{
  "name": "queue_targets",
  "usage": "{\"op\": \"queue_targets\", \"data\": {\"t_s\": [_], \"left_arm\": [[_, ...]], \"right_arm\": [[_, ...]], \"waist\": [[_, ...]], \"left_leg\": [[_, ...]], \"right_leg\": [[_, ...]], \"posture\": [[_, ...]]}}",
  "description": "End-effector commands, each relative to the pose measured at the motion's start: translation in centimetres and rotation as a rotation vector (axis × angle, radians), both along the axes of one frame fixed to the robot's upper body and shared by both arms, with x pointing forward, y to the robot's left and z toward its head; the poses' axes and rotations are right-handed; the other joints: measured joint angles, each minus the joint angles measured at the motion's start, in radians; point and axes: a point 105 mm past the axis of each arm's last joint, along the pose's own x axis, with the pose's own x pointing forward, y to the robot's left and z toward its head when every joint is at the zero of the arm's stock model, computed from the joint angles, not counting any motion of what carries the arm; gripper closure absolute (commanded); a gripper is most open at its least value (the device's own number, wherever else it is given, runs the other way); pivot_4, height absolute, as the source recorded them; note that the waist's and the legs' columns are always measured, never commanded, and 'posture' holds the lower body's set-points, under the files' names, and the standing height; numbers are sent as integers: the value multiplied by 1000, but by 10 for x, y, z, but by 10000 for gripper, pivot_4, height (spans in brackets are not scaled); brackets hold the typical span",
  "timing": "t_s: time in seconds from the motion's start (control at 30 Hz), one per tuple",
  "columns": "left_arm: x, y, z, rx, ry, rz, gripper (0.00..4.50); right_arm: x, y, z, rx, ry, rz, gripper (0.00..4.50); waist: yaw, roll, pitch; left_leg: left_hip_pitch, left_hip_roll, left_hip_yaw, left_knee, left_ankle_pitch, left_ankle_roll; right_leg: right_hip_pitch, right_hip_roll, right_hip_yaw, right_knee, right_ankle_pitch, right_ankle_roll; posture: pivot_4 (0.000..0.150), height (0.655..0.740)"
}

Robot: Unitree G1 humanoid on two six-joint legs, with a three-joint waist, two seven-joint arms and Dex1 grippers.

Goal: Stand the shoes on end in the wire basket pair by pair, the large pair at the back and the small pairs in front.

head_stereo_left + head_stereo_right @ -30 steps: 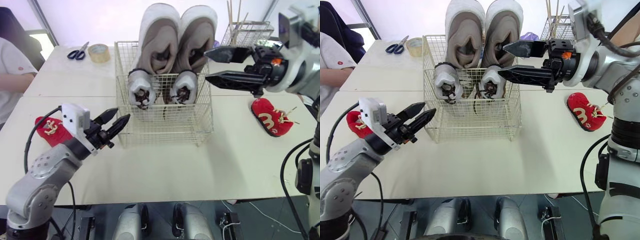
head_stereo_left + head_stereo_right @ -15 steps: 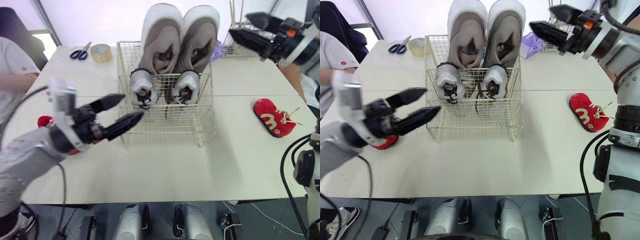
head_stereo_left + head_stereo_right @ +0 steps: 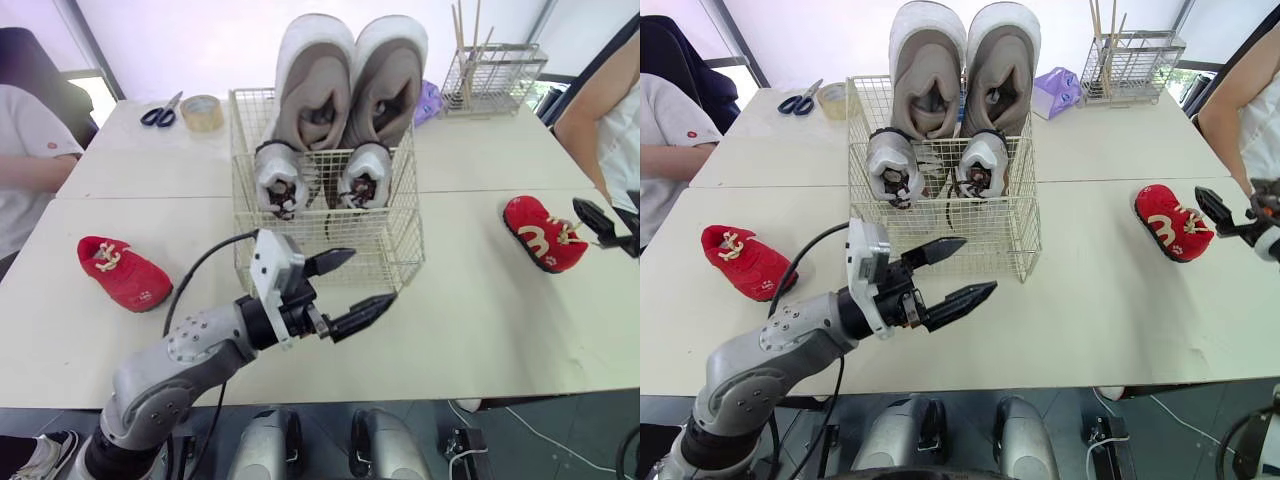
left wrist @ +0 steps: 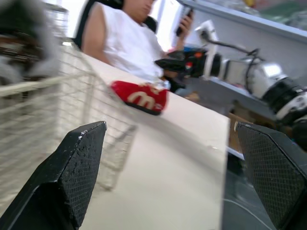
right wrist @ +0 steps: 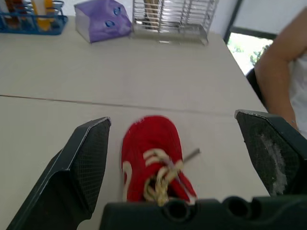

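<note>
Whereas a second earlier the right claw (image 3: pixel 1230 205) had hung over the cream wire basket (image 3: pixel 400 250), the head view found it dropped low at the right edge of the pale table (image 3: pixel 480 320), fingers spread wide, just beside the small red shoe with a white emblem (image 3: pixel 541 232). The left claw (image 3: pixel 372 276), earlier out near the small red shoe with cream laces (image 3: pixel 122 272), had swung across to hover wide open before the basket's front wall, well apart from that shoe. Inside the basket, the large beige pair (image 3: pixel 320 85) stood on end at the back and the small grey-and-white pair (image 3: pixel 280 178) stood in front of it, so two pairs looked done and the red pair seemed next. From the left wrist, the basket's wire ran beside one spread finger, with the emblem shoe lying across the table and the right claw beyond it. From the right wrist, that shoe lay on the table ahead, between the lines of the two wide fingers and untouched, which read as a pickup being lined up.
</note>
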Motion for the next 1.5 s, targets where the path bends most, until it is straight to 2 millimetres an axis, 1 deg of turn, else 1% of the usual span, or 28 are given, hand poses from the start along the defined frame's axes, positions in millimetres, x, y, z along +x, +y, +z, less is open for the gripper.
{"op": "queue_targets", "data": {"t_s": [0.03, 0.17, 0.3, 0.47, 0.53, 0.7, 0.83, 0.9, 1.0, 1.03, 1.07, 1.1, 1.13, 1.2, 1.23, 1.27, 1.3, 1.33, 1.37, 1.4, 1.43, 1.5], "left_arm": [[-15, -3, 6, -24, -13, -52, 276], [-16, -1, -3, 45, -22, -17, 276], [-17, 0, -4, 39, -17, 1, 276], [-14, 7, -7, 60, -9, 36, 276], [-12, 9, -7, 64, -11, 51, 276], [-10, 11, -9, 89, -22, 77, 276], [-11, 13, -12, 111, -18, 91, 276], [-13, 16, -13, 122, -14, 101, 0], [-13, 21, -14, 134, -8, 118, 0], [-14, 22, -14, 135, -6, 119, 0], [-14, 22, -14, 135, -4, 118, 0], [-14, 24, -14, 133, 2, 115, 0], [-14, 25, -14, 132, 8, 113, 0], [-15, 31, -13, 121, 29, 105, 0], [-15, 35, -12, 115, 44, 96, 0], [-15, 42, -10, 110, 61, 85, 0], [-16, 48, -6, 97, 77, 70, 0], [-14, 56, 2, 87, 92, 59, 0], [-13, 62, 7, 81, 103, 54, 0], [-11, 67, 15, 75, 109, 46, 0], [-9, 70, 22, 72, 113, 38, 0], [-7, 76, 31, 66, 124, 29, 0]], "right_arm": [[-10, 2, 10, -7, -56, 30, 0], [-17, -2, -23, 41, 31, -3, 0], [-15, -4, -45, 90, 67, -29, 0], [-1, 2, -60, 137, 92, -19, 0], [5, 2, -66, 151, 102, -31, 0], [19, -7, -81, 203, 103, -99, 0], [32, -1, -99, 225, 137, -110, 0], [36, 0, -103, 218, 145, -116, 5315], [39, 4, -108, 191, 159, -113, 18418], [40, 4, -109, 183, 158, -119, 21672], [40, 2, -107, 178, 146, -129, 23387], [41, 1, -104, 172, 128, -138, 23543], [43, 0, -98, 159, 100, -147, 23543], [47, -7, -74, 135, 2, -170, 23543], [49, -10, -57, 121, -60, -182, 23543], [53, -12, -33, 108, -138, -189, 23543], [56, -13, -5, 94, -221, -184, 23543], [63, -5, 45, 66, -355, -139, 23543], [65, 2, 78, 45, -443, -106, 23543], [68, 19, 118, 14, -540, -27, 23543], [69, 37, 149, -12, -611, 53, 23543], [69, 62, 181, -44, -679, 163, 23543]], "waist": [[0, 1, 0], [1, 1, -1], [-1, 1, -1], [-2, 2, -1], [-1, 2, -1], [-1, 2, -1], [-4, 2, -1], [-4, 2, -1], [-7, 2, -1], [-8, 2, -2], [-10, 2, -2], [-10, 2, -2], [-10, 2, -2], [-10, 2, -2], [-11, 3, -1], [-14, 4, -1], [-19, 5, 0], [-23, 7, 0], [-29, 11, 3], [-33, 17, 5], [-34, 22, 7], [-35, 23, 7]], "left_leg": [[0, 0, 0, 0, 0, 0], [0, 0, 0, 0, -1, 1], [0, -1, -1, 1, -1, 2], [0, -1, -1, 1, -1, 2], [0, -1, -1, 1, -1, 2], [0, -2, -1, 1, -1, 2], [0, -1, -1, 1, -1, 2], [0, -1, -1, 1, -1, 2], [0, -1, -1, 1, -1, 2], [1, -1, -1, 1, -1, 2], [1, -1, -1, 1, -1, 2], [1, -1, -1, 1, -1, 2], [2, -1, 0, 1, -1, 2], [2, -1, -1, 1, -1, 2], [2, -1, 0, 1, -1, 2], [1, -1, 0, 1, -1, 2], [1, -1, 0, 1, -1, 2], [1, -1, 0, 1, -1, 2], [1, -1, 0, 1, -1, 1], [0, -2, 0, 1, 0, 1], [0, -2, 1, 1, 0, 1], [0, -1, 1, -1, 0, 1]], "right_leg": [[0, 0, 0, 0, 0, 0], [0, 0, 1, 0, 0, 0], [0, 0, 1, 0, 0, 0], [0, 0, 1, 0, 0, 0], [0, 0, 1, 0, 0, 0], [0, 0, 1, -1, 0, 0], [1, 0, 1, -1, 0, 0], [1, 0, 1, 0, 0, 0], [1, 0, 1, 0, 0, 0], [1, 0, 1, -1, 0, 0], [2, 0, 1, -1, 0, 0], [3, 0, 1, -1, 0, 0], [3, 0, 1, -1, 0, 0], [3, -1, 1, -1, 0, 0], [3, -1, 2, -1, 0, 0], [2, -1, 2, 0, 0, 0], [2, -1, 3, 0, 0, 0], [1, -1, 3, 0, 0, 0], [1, -2, 3, 1, 0, 0], [-1, -2, 3, 1, 0, 0], [-2, -2, 3, 1, 0, 0], [-3, -1, 4, 1, 0, 0]], "posture": [[1500, 7400], [1500, 7400], [1500, 7400], [1500, 7400], [1500, 7400], [1500, 7400], [1500, 7400], [1500, 7400], [1500, 7400], [1500, 7400], [1500, 7400], [1500, 7400], [1500, 7400], [1500, 7400], [1500, 7400], [1500, 7400], [1500, 7400], [1500, 7400], [1500, 7400], [1500, 7400], [1500, 7400], [1500, 7400]]}}
